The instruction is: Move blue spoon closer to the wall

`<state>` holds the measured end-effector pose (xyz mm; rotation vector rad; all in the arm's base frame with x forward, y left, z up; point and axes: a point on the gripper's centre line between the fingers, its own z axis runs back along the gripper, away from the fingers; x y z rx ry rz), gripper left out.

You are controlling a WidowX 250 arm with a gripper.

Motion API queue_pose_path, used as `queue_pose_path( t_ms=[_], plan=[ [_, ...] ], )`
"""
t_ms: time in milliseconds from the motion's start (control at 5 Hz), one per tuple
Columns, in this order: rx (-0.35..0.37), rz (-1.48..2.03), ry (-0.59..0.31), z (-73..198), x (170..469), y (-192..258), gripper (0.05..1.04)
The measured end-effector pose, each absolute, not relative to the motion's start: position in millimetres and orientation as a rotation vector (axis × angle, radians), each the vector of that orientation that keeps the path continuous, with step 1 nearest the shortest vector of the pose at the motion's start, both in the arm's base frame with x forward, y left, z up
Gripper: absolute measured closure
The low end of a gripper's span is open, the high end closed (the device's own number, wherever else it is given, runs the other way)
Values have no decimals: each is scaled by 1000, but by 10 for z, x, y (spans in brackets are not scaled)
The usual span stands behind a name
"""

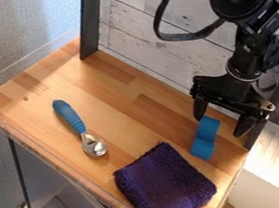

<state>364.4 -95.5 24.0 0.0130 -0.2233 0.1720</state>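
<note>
I am holding my gripper [219,126] above and to the right of the purple cloth [165,184], as the camera is seeing it; my jaws are pointing downward and standing wide apart, with the top end of a blue block [205,138] showing between them; I cannot tell whether either of them is touching it. That block is lying near the cloth's upper right side, apart from it.

The blue spoon [69,114] is lying to the left of the cloth, well apart from my jaws; its metal bowl is facing the cloth, near but not touching, and its blue handle is slanting away toward the upper left.

The cloth itself is lying flat near the front edge of the wooden surface [108,88]; a whitish plank panel [168,50] is standing beyond the cloth, at the back, and a dark post [88,16] is rising at the panel's left side, far from the cloth; a black cable [188,36] is looping from my arm [247,49], well beyond the cloth, in front of the planks.
</note>
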Motion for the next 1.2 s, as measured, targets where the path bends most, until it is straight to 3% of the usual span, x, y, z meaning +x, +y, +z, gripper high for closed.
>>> queue_pose_path(
  t_ms=[400,800,1000,1200],
  plan=[
    [2,261,-107,55,3486,-747,83],
    [4,502,-174,316,3241,-304,83],
    [76,661,-179,292,3083,-14,83],
    [118,824,-248,281,2946,173,83]
  ],
)
